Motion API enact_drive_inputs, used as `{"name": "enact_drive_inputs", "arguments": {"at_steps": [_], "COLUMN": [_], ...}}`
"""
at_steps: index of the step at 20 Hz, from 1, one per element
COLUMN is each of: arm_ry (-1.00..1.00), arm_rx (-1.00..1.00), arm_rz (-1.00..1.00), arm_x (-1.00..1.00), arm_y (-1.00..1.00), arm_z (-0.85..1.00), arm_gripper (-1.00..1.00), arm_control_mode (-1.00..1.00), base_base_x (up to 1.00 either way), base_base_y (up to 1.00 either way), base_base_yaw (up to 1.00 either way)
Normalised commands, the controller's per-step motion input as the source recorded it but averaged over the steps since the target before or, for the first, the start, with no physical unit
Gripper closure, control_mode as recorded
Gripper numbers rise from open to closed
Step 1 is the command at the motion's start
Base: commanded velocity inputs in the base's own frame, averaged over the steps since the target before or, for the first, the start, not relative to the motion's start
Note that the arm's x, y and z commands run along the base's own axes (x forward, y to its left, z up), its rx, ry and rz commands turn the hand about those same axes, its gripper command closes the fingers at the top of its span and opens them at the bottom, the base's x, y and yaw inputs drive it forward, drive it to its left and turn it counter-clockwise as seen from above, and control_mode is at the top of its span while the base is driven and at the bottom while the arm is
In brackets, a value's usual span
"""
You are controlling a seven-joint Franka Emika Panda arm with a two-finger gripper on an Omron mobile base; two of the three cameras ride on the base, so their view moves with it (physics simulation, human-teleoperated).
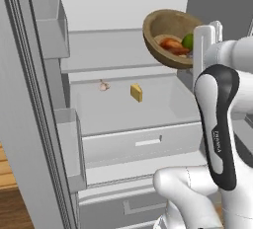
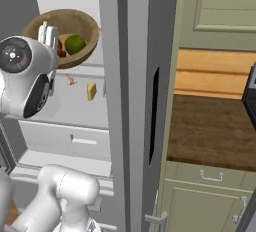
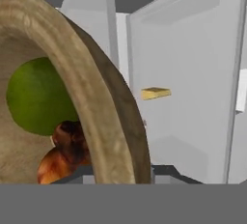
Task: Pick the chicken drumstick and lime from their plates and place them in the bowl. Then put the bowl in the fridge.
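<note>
Brown bowl (image 1: 160, 38), green lime (image 1: 188, 41)

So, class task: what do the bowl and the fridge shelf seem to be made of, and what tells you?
Bowl: looks like wood, matte, light brown with streaky grain along its thick rim. Fridge shelf: pale grey and smooth, probably plastic or frosted glass; the rendering leaves that open. The lime and drumstick inside look matte too.
</note>
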Motion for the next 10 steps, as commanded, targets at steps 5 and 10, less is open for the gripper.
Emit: {"name": "enact_drive_inputs", "arguments": {"at_steps": [5, 10], "arm_ry": [0.07, 0.0], "arm_rx": [0.0, 0.0], "arm_rz": [0.0, 0.0], "arm_x": [0.71, 0.84], "arm_y": [0.0, 0.0], "arm_z": [0.0, 0.0], "arm_gripper": [1.0, 1.0], "arm_control_mode": [-1.0, -1.0], "base_base_x": [0.0, 0.0], "base_base_y": [0.0, 0.0], "base_base_yaw": [0.0, 0.0]}}
